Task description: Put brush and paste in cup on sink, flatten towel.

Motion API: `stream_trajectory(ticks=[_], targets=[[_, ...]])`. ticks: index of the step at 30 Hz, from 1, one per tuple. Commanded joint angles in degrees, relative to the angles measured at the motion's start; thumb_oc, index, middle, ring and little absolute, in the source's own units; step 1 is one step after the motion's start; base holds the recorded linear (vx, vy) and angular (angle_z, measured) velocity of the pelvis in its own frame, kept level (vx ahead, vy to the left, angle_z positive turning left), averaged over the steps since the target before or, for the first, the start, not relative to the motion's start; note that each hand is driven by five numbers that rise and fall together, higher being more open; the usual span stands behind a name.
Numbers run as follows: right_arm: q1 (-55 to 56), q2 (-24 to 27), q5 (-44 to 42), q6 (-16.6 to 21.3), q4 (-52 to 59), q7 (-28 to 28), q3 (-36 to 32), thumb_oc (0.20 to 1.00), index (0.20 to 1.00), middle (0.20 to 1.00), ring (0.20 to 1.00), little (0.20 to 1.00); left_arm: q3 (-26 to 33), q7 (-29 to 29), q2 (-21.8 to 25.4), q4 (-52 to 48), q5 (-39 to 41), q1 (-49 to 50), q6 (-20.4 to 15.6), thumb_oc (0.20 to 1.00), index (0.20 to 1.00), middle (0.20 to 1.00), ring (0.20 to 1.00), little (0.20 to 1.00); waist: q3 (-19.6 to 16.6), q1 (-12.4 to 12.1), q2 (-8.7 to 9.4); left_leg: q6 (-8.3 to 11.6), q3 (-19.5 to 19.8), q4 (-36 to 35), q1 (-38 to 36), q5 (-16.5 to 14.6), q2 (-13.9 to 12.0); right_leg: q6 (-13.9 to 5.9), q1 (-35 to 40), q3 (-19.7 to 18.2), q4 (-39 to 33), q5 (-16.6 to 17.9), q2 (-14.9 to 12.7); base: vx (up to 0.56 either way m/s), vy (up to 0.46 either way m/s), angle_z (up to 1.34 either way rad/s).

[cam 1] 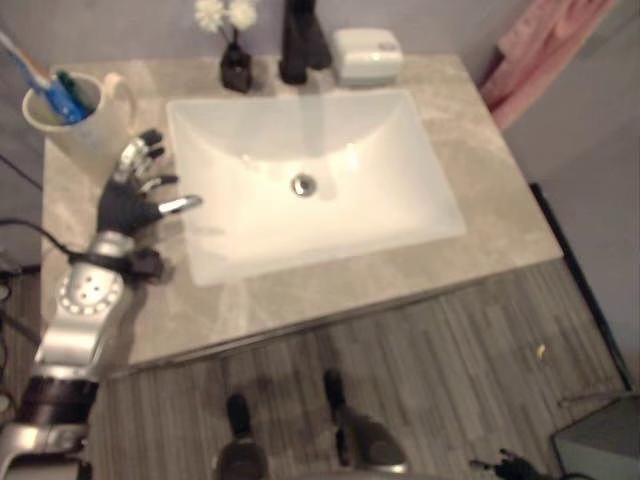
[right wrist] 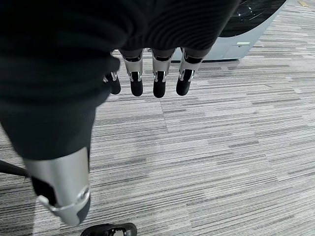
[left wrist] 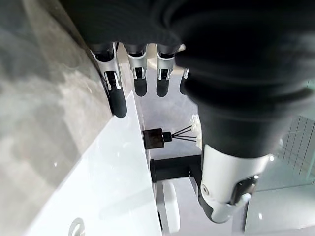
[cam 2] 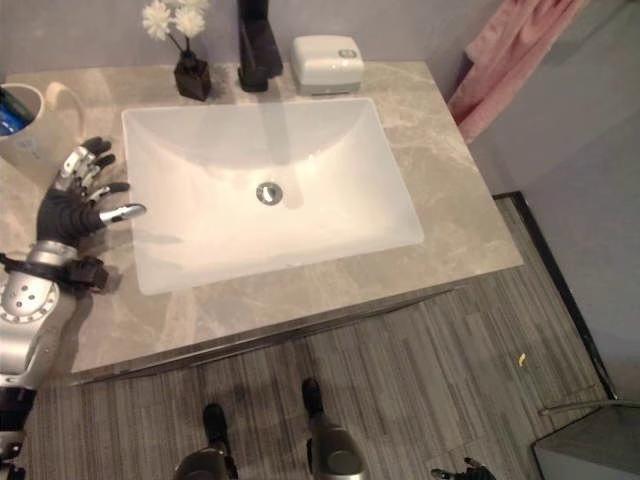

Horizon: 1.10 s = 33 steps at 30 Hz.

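A beige marbled tabletop [cam 1: 480,200] carries a white sink basin [cam 1: 310,180] — behind it a small flower vase [cam 1: 236,60], a dark faucet [cam 1: 300,40], a white box [cam 1: 367,55] — and a cup [cam 1: 75,115] at the left corner.

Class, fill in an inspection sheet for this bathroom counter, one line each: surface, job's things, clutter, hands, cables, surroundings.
Surface: marble counter around a white sink; sink holds nothing.
Job's things: cup at the counter's back left corner, with a brush and a blue paste tube standing in it; pink towel hangs on the wall to the counter's right, bunched.
Clutter: flower vase, dark tap and white soap dispenser along the back edge.
Hands: left hand open, holding nothing, over the counter just in front of the cup; right hand open, holding nothing, hanging over the floor.
Cables: dark cables beside the left arm.
Surroundings: grey striped floor; grey washing machine at lower right.
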<state>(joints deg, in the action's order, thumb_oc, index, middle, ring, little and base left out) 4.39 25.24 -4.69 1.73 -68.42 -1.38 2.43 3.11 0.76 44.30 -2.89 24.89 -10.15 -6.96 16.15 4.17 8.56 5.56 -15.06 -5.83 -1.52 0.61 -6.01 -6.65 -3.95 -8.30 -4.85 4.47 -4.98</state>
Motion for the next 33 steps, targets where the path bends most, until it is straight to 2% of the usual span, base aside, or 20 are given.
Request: stream_trajectory(ticks=[1, 7, 15, 33], targets=[[-1.3, 3.9, -0.8, 0.0, -3.2, 0.5, 1.8, 1.0, 1.0, 1.0, 1.0, 1.0, -0.9, -2.0, -0.7, -1.2, 0.0, 4.3, -0.3, 1.0, 1.0, 1.0, 1.0, 1.0, -2.5, -0.1, -2.28, -2.35, 5.0, 0.8, -1.7, -4.2, 0.1, -0.24, 1.2, 1.8, 0.0, 2.6, -1.2, 0.0, 0.0, 0.0], [-1.6, 4.5, -0.8, -0.2, -3.9, 0.5, 1.6, 1.0, 1.0, 1.0, 1.0, 1.0, 0.2, -3.3, 0.2, -1.1, 0.5, 8.7, 0.3, 1.0, 1.0, 1.0, 1.0, 1.0, -4.4, -0.5, -3.24, -2.01, 4.7, 0.8, -2.9, -4.4, 0.0, -0.24, 2.4, 2.6, -0.2, 2.3, -1.4, -0.01, 0.0, 0.0], [-2.0, 5.3, 0.0, -0.7, -4.7, 0.4, 1.3, 1.0, 1.0, 1.0, 1.0, 1.0, 4.8, -2.6, 1.2, 1.2, 0.8, 12.4, 0.3, 1.0, 1.0, 1.0, 1.0, 1.0, -4.6, -1.0, -3.03, -1.98, 4.2, 0.8, -3.2, -4.3, 0.1, -0.54, 2.4, 3.1, -0.2, 2.9, -1.4, -0.01, 0.0, 0.0], [-3.1, 5.6, 0.1, -0.9, -3.7, 0.1, 1.8, 1.0, 1.0, 1.0, 1.0, 1.0, 6.4, 0.6, 4.4, 9.2, 0.0, 5.6, -0.2, 1.0, 1.0, 1.0, 1.0, 1.0, -2.3, -0.6, -1.92, -2.31, 4.8, 0.8, -1.0, -3.7, 0.7, -1.0, 0.7, 3.4, -0.2, 3.7, -1.9, -0.01, 0.008, 0.01]])
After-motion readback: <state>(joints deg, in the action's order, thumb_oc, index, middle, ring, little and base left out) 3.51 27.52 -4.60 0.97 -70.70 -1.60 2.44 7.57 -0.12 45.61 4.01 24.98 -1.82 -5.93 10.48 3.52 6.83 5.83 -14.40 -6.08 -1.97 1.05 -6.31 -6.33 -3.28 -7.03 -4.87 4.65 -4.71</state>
